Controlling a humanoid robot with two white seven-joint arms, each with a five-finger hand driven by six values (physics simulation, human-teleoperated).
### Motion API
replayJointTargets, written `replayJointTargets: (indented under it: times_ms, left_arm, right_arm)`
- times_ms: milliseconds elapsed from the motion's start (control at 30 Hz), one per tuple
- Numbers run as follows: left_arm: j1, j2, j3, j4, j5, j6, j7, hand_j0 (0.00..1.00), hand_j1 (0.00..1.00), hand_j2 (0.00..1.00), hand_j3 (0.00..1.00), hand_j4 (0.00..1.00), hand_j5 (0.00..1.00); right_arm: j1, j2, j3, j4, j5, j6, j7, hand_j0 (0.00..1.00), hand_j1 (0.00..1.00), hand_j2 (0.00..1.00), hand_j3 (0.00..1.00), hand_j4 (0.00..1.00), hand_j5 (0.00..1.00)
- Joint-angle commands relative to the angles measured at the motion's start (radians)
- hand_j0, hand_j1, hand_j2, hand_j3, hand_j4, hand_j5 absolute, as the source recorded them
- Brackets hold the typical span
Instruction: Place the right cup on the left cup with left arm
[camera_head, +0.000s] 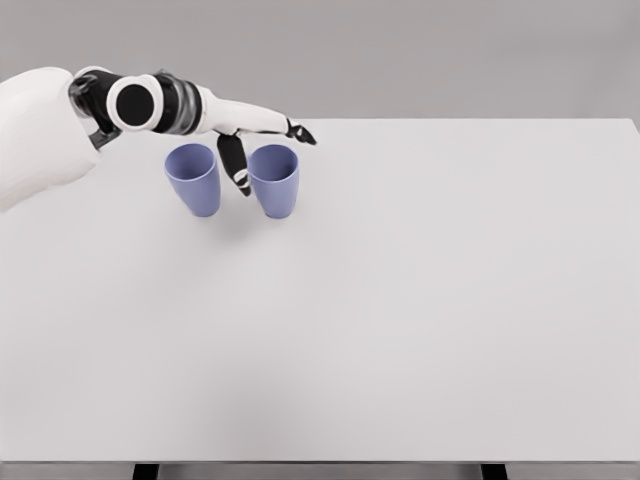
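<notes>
Two blue-violet cups stand upright and close together at the back left of the white table (400, 320). The left cup (194, 179) and the right cup (273, 180) are the same size and a narrow gap separates them. My left hand (262, 142) reaches in from the upper left, above and behind the cups. Its fingers are spread: the thumb (236, 163) hangs down into the gap between the cups, and the other fingers extend over the far rim of the right cup. Nothing is held. The right arm does not show.
The table's far edge runs just behind the cups and the hand. Two dark table legs show at the bottom edge of the picture.
</notes>
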Motion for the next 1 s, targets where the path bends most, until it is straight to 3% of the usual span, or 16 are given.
replayJointTargets:
  times_ms: [0,467,967]
  left_arm:
    - [0.000,0.000,0.001,0.025,0.008,-0.001,0.000,1.00,1.00,1.00,1.00,1.00,1.00]
    - [0.000,-0.002,0.000,0.030,0.005,0.003,0.000,1.00,1.00,1.00,1.00,1.00,1.00]
    - [0.003,-0.058,-0.002,0.108,-0.002,-0.001,0.000,1.00,1.00,1.00,1.00,1.00,1.00]
  right_arm:
    - [0.000,0.000,0.000,0.000,0.001,0.000,0.000,1.00,1.00,1.00,1.00,1.00,1.00]
    - [0.000,0.000,0.000,0.000,-0.001,0.000,0.000,1.00,1.00,1.00,1.00,1.00,1.00]
    - [0.000,0.000,0.000,0.000,0.001,0.000,0.000,1.00,1.00,1.00,1.00,1.00,1.00]
